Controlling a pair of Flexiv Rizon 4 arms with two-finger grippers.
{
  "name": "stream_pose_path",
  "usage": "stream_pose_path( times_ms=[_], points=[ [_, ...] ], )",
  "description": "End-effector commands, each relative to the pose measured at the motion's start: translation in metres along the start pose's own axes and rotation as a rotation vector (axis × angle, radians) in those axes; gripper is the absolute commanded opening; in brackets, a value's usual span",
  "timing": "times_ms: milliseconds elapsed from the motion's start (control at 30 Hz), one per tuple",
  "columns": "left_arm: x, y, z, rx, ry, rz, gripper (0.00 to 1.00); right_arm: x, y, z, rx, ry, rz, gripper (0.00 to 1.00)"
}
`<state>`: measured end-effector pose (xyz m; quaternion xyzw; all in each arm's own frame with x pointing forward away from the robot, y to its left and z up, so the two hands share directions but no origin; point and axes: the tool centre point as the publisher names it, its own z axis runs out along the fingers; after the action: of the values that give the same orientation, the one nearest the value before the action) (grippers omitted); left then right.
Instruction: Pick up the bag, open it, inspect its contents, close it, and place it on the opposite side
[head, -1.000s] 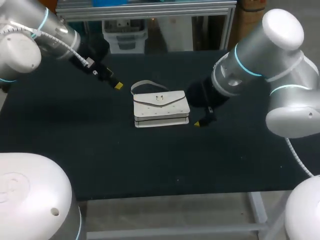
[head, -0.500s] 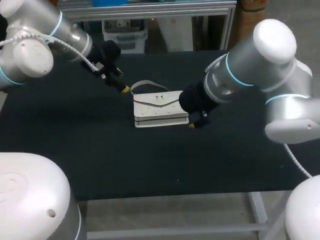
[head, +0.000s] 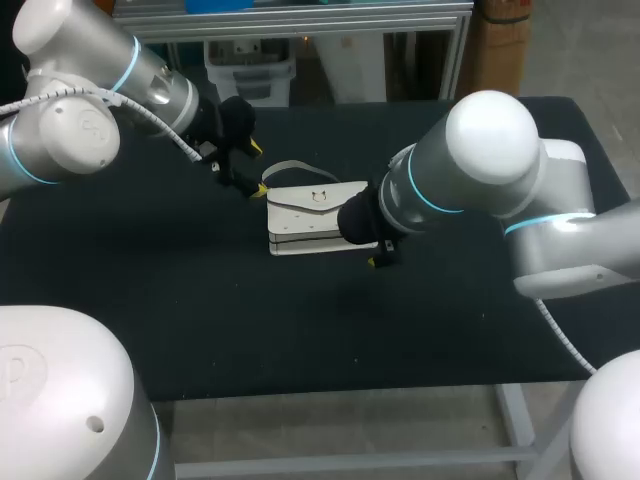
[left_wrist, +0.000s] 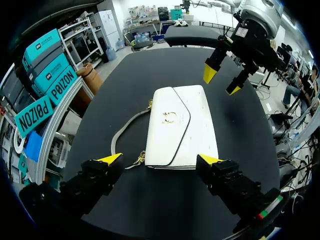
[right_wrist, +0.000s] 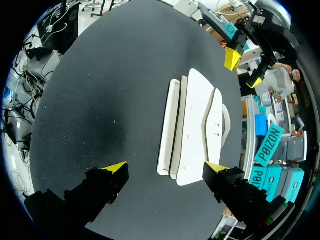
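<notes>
No lettering, number or sign can be read on the table's (head: 200, 300) dark top or on the white bag (left_wrist: 180, 125) lying near its middle. The flap's small metal clasp (left_wrist: 169, 117) looks like an ornament rather than a letter, though it is too small to tell. A pale sticker (left_wrist: 243, 31) on the right arm (head: 470, 170) is unreadable.

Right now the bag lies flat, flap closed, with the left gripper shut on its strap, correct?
No: the left gripper is open, not clamping the strap, as the left wrist view shows. The bag does lie flat, flap closed.
</notes>
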<state>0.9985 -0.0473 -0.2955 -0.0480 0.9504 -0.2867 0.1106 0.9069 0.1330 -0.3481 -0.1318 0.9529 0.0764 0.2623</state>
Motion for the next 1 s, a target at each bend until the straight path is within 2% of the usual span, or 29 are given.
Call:
stream_pose_path(
  times_ms=[33,233,333,500,567,733,800,1000],
  points=[
    [-0.001,-0.001,0.003,-0.003,0.012,0.028,1.0,-0.004,-0.003,0.008,0.021,-0.021,0.013,1.0],
    [-0.001,-0.003,0.009,-0.016,0.038,0.073,1.0,-0.015,-0.012,0.02,0.037,-0.036,0.01,1.0],
    [-0.001,-0.004,0.011,-0.021,0.05,0.091,1.0,-0.02,-0.012,0.024,0.045,-0.046,0.007,0.89],
    [-0.002,-0.005,0.015,-0.034,0.069,0.121,1.0,-0.028,-0.012,0.032,0.053,-0.055,0.0,0.88],
    [-0.003,-0.006,0.016,-0.037,0.072,0.13,1.0,-0.031,-0.011,0.035,0.052,-0.057,-0.002,0.83],
    [-0.005,-0.007,0.016,-0.034,0.08,0.144,1.0,-0.036,-0.008,0.043,0.053,-0.067,-0.012,0.77],
    [-0.005,-0.007,0.017,-0.036,0.088,0.15,1.0,-0.038,-0.006,0.046,0.06,-0.069,-0.016,0.71],
    [-0.006,-0.004,0.02,-0.05,0.103,0.159,1.0,-0.041,-0.003,0.056,0.072,-0.077,-0.026,0.66]
  ],
)
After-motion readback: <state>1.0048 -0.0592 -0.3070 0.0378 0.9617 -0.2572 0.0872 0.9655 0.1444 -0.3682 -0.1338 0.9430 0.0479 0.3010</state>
